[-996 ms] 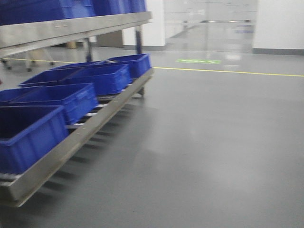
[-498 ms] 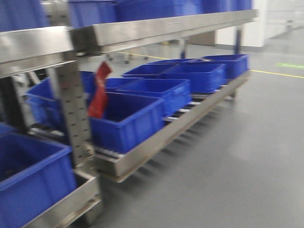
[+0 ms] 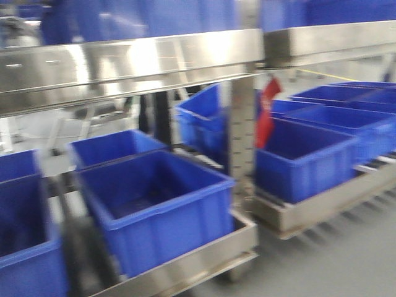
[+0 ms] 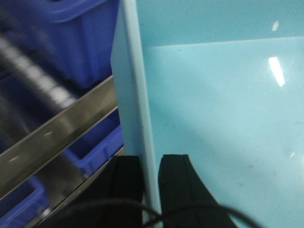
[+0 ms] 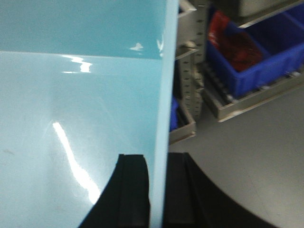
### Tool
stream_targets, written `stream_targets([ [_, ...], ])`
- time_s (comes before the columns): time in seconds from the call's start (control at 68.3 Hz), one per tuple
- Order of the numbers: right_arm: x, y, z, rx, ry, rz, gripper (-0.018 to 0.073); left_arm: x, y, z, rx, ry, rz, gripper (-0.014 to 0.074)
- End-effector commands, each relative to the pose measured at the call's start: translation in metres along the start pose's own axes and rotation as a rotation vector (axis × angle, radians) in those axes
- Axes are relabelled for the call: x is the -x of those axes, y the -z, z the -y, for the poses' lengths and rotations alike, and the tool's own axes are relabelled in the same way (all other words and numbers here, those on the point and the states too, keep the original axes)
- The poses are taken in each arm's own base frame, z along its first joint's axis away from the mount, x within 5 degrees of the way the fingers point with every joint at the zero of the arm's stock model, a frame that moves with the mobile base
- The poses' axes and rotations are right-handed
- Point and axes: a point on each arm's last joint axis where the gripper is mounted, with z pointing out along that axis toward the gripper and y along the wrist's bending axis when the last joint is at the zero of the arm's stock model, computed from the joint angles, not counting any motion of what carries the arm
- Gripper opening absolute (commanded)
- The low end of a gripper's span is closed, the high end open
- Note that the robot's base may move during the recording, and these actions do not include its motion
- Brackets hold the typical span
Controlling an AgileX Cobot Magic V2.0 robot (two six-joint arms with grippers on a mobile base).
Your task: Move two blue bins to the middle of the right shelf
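Note:
In both wrist views I hold one pale blue bin by its two side walls. My left gripper [image 4: 151,159] is shut on the bin's left wall [image 4: 135,90], one finger outside and one inside. Pinching the right wall [image 5: 165,85] in the same way is my right gripper [image 5: 158,156]. The bin's smooth inside [image 4: 223,118] is bare. The front view shows neither gripper. There, a steel post [image 3: 242,136] splits the rack, and the right shelf [image 3: 328,204] beyond it carries dark blue bins [image 3: 303,158] on its low level.
A wide steel beam [image 3: 136,62] crosses the front view overhead with blue bins blurred above it. Open blue bins [image 3: 161,204] fill the low left shelf. A red tag [image 3: 267,114] hangs by the post. Grey floor [image 5: 256,156] lies to the right.
The front view has swung left along the rack. The post, the red tag and the bins have slid to the right, and the open floor has almost left the frame.

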Motion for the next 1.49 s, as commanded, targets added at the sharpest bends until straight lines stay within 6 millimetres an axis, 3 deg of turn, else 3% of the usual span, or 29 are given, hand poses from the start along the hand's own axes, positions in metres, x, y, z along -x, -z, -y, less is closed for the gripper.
stream_targets([
  [0.0,0.0051,0.008,-0.001,0.016,0.009,0.06,-0.0153,0.0041,0.0102,0.0059,-0.05,-0.002,0.049,-0.0111],
  [1.479,0.0051,0.008,-0.001,0.016,0.009,0.06,-0.0153,0.0041,0.0102,0.0059,-0.05,-0.002,0.049,-0.0111],
])
